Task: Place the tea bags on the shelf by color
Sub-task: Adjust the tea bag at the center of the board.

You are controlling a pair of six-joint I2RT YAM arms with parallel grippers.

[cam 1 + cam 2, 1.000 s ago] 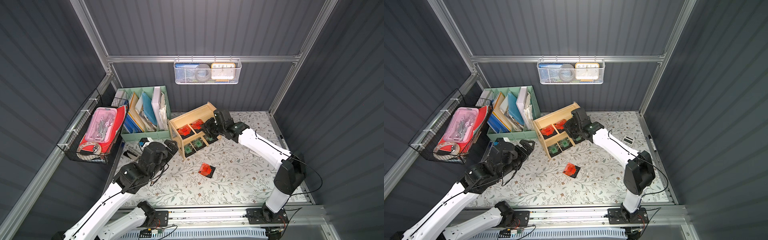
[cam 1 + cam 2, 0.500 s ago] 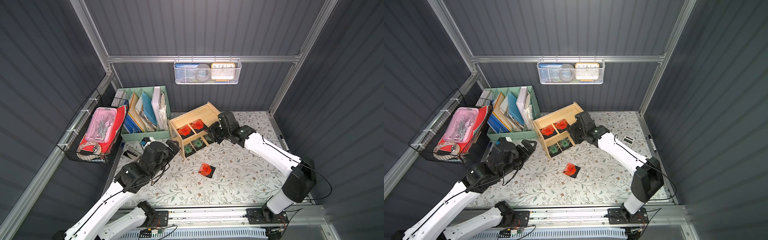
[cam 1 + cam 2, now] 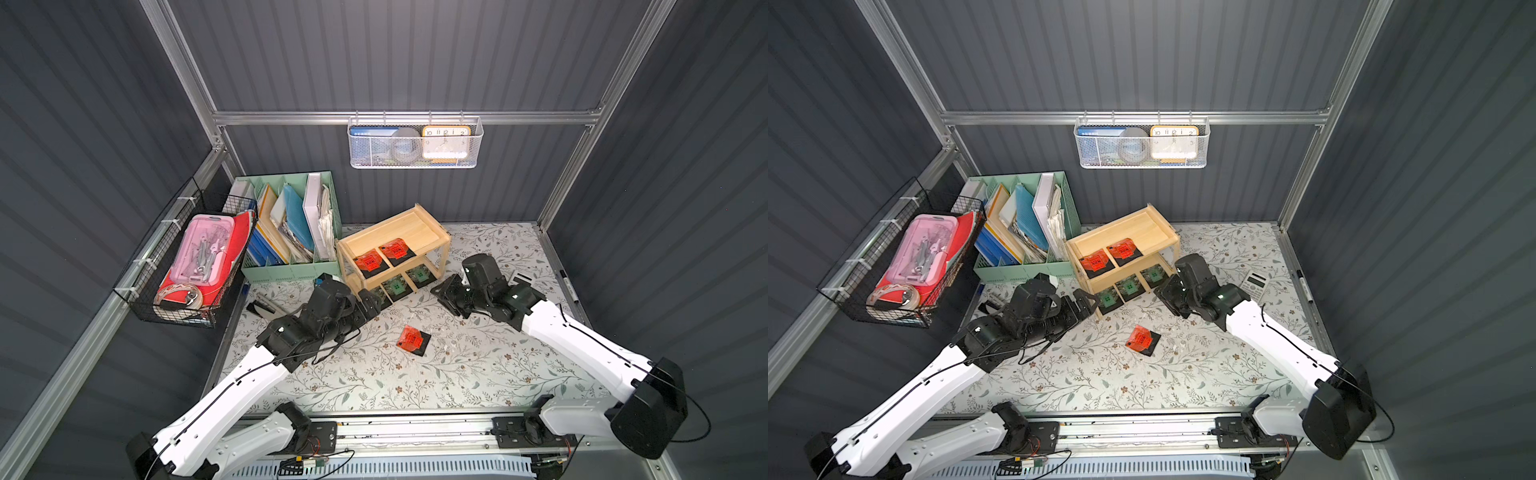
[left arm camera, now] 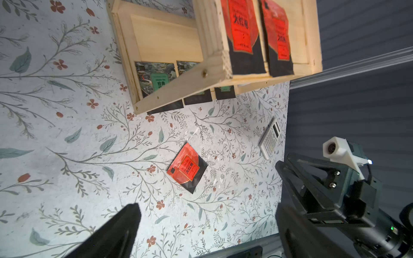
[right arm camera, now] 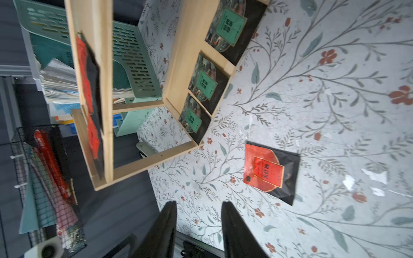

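Tea bags [image 3: 368, 262] sit sorted by tier on the shelf [image 3: 415, 226], two orange-red above, three green below, so the loose orange-red bag [image 3: 411, 338] on the surface [image 3: 457, 374] before the shelf evidently belongs above; left jaws wide, right jaws narrow, both empty.

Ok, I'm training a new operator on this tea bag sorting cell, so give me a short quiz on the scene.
1. How many green tea bags lie on the lower tier of the shelf?
2. True or false: the right claw grips a tea bag.
3. The loose orange-red tea bag lies: A) on the floral table, B) on the top tier, C) on the lower tier.
Key: 1) three. 2) false, it is open and empty. 3) A.
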